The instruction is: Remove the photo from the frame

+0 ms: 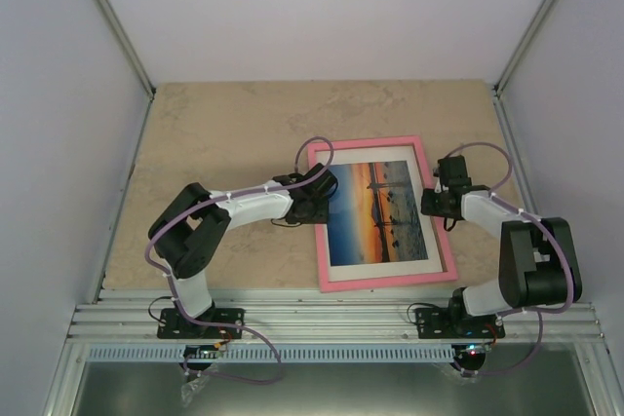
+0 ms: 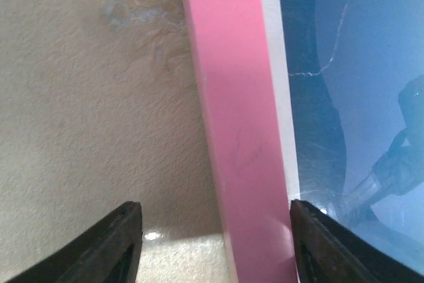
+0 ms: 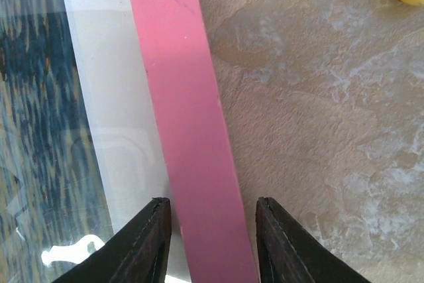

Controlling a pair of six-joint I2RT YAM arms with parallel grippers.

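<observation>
The mottled beige tabletop (image 1: 224,124) carries the frame (image 1: 366,144), lying flat between the two pincers: thin pink rails around a white mat (image 3: 112,97) and the photo (image 1: 378,211), an orange sunset over blue water. The left pincer (image 2: 212,207) stands released astride one side rail, with slack on its tabletop side. The right pincer (image 3: 212,202) straddles the opposite rail closely; whether it grips, I cannot tell.
</observation>
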